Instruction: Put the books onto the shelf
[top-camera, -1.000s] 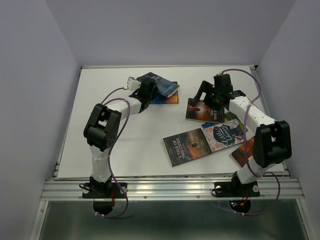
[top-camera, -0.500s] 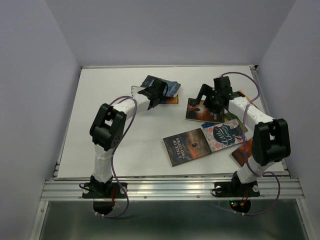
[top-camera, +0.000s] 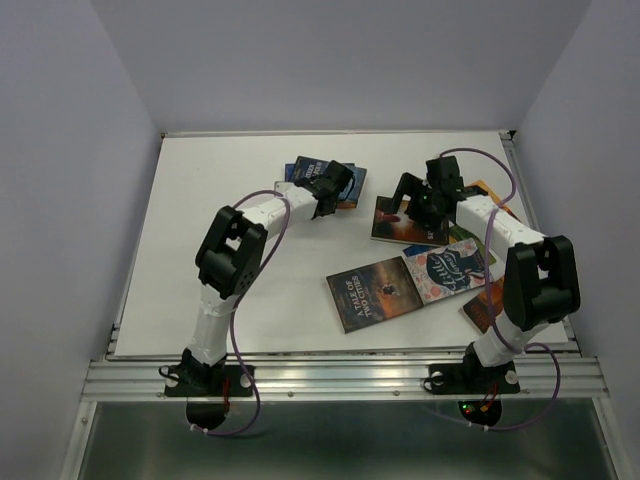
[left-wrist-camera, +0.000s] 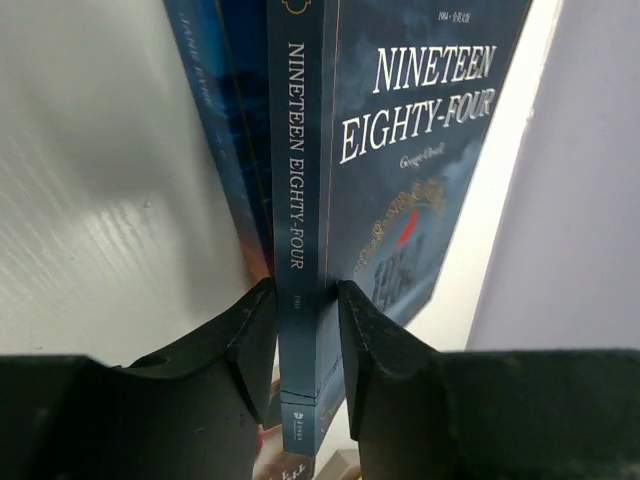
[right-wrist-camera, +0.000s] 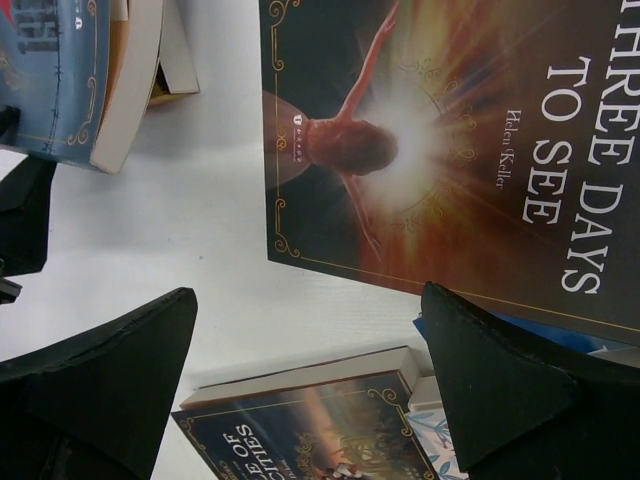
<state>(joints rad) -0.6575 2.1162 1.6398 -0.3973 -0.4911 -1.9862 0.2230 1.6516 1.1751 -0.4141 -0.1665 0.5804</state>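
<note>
Left tool (left-wrist-camera: 300, 300): fingers flank spine of Nineteen Eighty-Four (left-wrist-camera: 400, 150), tight beside it; clamped or loose, cannot tell. Book overlaps blue-orange book (top-camera: 346, 194), mid-counter (top-camera: 220, 200) toward far edge. Right tool (right-wrist-camera: 308, 295): jaws wide apart, hovering over Three Days to See (right-wrist-camera: 450, 150), flat nearer right edge. A Tale of Two Cities (top-camera: 375, 292) and pink-teal book (top-camera: 447, 268) lie flat toward near-right corner.

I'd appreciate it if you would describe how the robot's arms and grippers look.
The left arm and right arm have black joints and white-wrapped links, each trailing a thin purple cable. The left gripper and right gripper have two black, wedge-shaped fingers.
</note>
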